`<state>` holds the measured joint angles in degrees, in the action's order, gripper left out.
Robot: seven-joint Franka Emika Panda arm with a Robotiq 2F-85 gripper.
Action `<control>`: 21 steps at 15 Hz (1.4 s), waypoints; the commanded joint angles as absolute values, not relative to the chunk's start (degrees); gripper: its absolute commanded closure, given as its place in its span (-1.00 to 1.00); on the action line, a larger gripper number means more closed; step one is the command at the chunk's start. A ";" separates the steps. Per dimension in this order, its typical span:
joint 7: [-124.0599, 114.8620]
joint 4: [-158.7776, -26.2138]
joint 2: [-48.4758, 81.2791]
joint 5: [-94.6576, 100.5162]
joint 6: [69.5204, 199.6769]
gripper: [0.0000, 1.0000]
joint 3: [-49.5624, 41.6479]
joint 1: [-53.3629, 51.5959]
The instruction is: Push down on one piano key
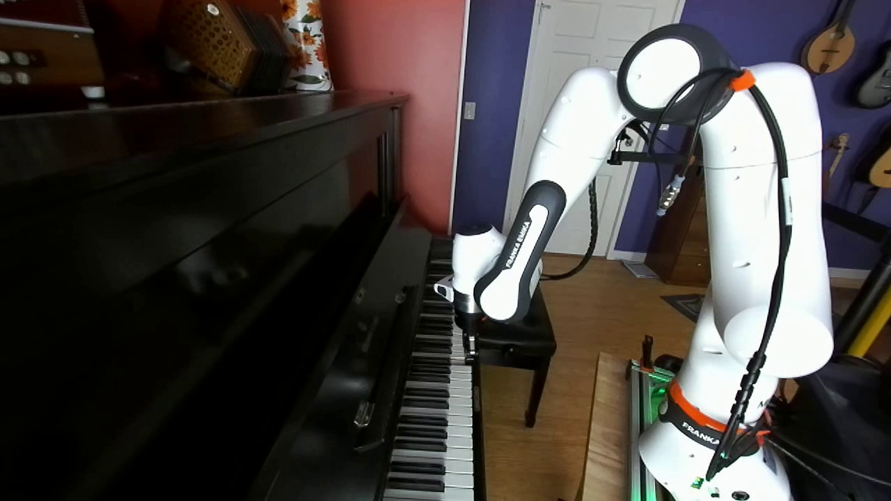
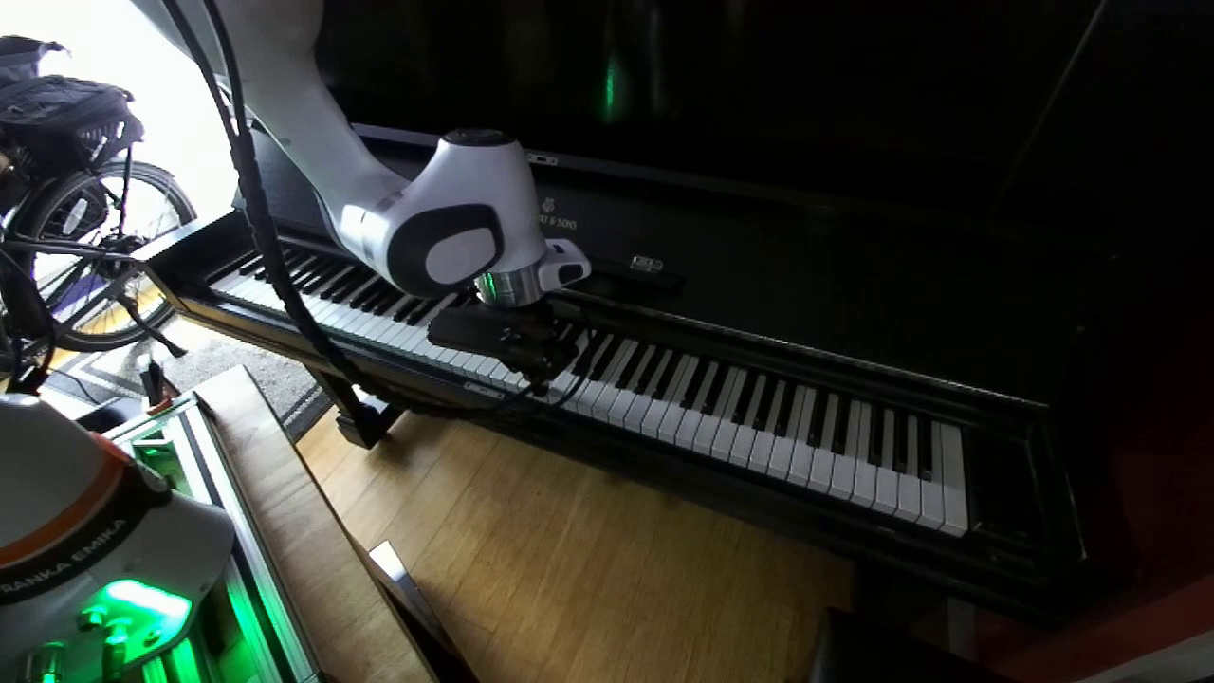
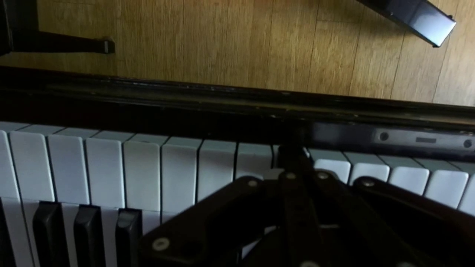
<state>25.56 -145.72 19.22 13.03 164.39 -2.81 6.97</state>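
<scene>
Wrist view: pincer [image 3: 297, 154] pressed together over white keys [image 3: 179, 172]; contact is unclear.

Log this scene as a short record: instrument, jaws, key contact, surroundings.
Instrument: dark upright piano, white keys and black keys exposed
Jaws: closed, pointing down at the front part of the white keys
Key contact: cannot tell; the jaws cover the spot
Seat: black piano bench in front of the piano
Background: bicycle past one end of the piano
</scene>
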 commanded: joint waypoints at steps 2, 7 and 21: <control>25.55 -144.92 21.07 14.70 165.49 1.00 -3.13 7.36; 25.93 -144.59 22.16 14.21 165.54 1.00 -2.55 7.72; 24.54 -145.48 18.83 14.99 164.28 1.00 -3.61 6.58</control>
<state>25.90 -145.30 19.82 13.17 164.43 -2.88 6.94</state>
